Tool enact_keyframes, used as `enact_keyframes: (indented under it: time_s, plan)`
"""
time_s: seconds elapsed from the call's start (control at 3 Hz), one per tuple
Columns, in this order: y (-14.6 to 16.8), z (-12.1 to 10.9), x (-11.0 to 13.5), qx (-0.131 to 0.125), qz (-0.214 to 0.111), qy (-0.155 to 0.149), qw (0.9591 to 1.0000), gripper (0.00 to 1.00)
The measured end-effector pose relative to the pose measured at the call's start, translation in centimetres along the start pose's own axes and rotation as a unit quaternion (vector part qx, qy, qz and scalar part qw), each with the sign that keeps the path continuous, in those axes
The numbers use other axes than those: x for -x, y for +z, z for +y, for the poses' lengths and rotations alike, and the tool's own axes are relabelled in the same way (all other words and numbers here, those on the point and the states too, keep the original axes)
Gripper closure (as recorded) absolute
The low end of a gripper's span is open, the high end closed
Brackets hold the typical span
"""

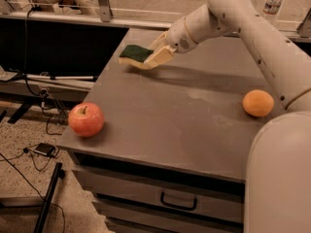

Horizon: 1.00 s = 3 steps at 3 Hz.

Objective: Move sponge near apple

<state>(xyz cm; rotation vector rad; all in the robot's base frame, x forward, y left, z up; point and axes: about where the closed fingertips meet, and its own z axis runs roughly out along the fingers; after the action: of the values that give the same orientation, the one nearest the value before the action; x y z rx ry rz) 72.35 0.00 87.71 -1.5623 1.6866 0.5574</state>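
The sponge (134, 54), dark green on top with pale yellow foam below, is at the far left part of the grey cabinet top (170, 115), held just above the surface. My gripper (154, 57) is shut on the sponge's right end, with the white arm reaching in from the upper right. The apple (86, 119), red-pink with a short stem, sits at the front left corner of the cabinet top, well in front of the sponge and apart from it.
An orange round fruit (258, 103) lies at the right side of the top. My white base (279, 174) fills the lower right. A drawer with a handle (177, 201) is below the top. Cables and stands lie on the floor at left. A water bottle (273, 1) stands far back right.
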Motion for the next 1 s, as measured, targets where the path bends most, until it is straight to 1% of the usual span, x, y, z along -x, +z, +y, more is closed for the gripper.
enact_keyframes:
  time_s: [0.33, 0.67, 1.0]
  plan:
    - [-2.1, 1.3, -0.3, 0.002, 0.014, -0.019, 0.9997, 1.0]
    - [-4.3, 4.5, -1.5, 0.015, 0.041, -0.03, 0.9986, 1.0]
    - [-5.8, 9.7, -2.4, 0.051, 0.066, -0.031, 0.996, 1.0]
